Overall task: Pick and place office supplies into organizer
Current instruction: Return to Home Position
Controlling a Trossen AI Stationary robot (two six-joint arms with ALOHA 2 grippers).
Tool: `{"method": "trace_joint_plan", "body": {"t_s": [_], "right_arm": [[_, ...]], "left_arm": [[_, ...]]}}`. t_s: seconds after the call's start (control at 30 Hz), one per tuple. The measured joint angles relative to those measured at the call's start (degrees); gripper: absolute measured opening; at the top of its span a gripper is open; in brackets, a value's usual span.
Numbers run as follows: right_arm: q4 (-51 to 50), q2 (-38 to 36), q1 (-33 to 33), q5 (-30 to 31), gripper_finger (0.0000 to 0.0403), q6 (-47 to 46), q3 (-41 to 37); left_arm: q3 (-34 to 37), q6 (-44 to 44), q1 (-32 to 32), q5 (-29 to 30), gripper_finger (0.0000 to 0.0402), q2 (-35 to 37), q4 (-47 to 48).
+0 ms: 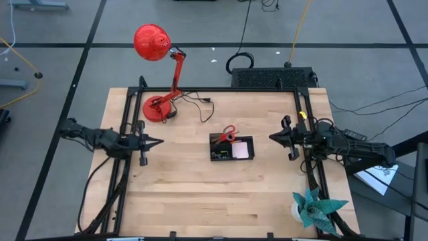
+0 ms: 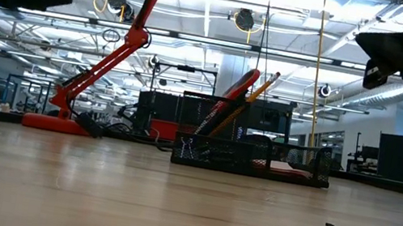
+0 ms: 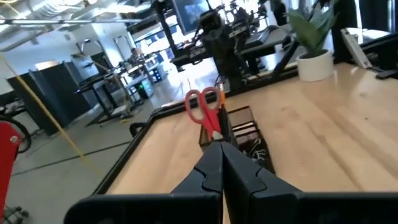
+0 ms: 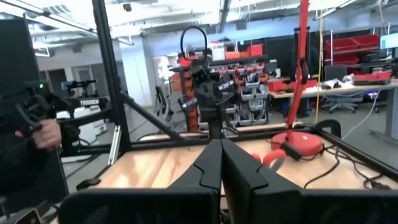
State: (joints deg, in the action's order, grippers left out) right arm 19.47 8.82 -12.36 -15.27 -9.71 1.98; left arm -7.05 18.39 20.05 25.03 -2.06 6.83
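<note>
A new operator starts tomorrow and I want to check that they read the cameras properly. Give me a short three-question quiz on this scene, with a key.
1. True or false: the red-handled scissors stand in the organizer, handles up.
2. The left gripper and right gripper are: A) shut and empty, one on each side of the organizer; B) both shut on the scissors; C) open inside the organizer.
3. What stands at the corner of the table at the bottom right of the high view?
Key: 1 true. 2 A. 3 the teal paper plant.
</note>
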Motion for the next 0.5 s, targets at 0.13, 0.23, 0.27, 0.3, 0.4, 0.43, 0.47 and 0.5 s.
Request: {"method": "trace_joint_plan", "body": {"t_s": [0.13,0.23,0.27,0.3,0.4,0.43,0.47,0.5], "right_arm": [[-4.6,-4.3,0.0,0.0,0.0000,0.8,0.0],[-7.6,-6.8,0.0,0.0,0.0000,1.1,0.0],[-8.3,-7.5,0.0,0.0,0.0000,1.2,0.0],[-8.4,-8.1,0.0,0.0,0.0000,1.3,0.0],[-8.6,-8.7,0.0,0.0,0.0000,2.2,0.0],[-8.7,-8.7,0.0,-0.2,0.0000,2.8,0.0],[-8.7,-8.7,0.0,-0.4,0.0000,3.0,0.0],[-8.6,-8.7,-0.1,-0.4,0.0000,3.1,0.0]], "left_arm": [[-0.1,1.6,3.5,0.4,0.0001,1.9,-0.4],[0.0,2.0,5.0,1.6,0.0001,1.3,-0.2],[0.1,1.9,5.3,2.2,0.0001,1.1,-0.1],[0.2,1.7,5.3,2.7,0.0001,1.0,0.0],[0.7,1.2,5.6,3.7,0.0000,0.9,-1.0],[1.2,1.5,5.6,3.8,0.0000,1.0,-1.2],[1.9,1.6,5.6,3.7,0.0000,1.1,-1.0],[2.5,1.6,5.6,3.7,0.0000,1.1,-0.9]]}}
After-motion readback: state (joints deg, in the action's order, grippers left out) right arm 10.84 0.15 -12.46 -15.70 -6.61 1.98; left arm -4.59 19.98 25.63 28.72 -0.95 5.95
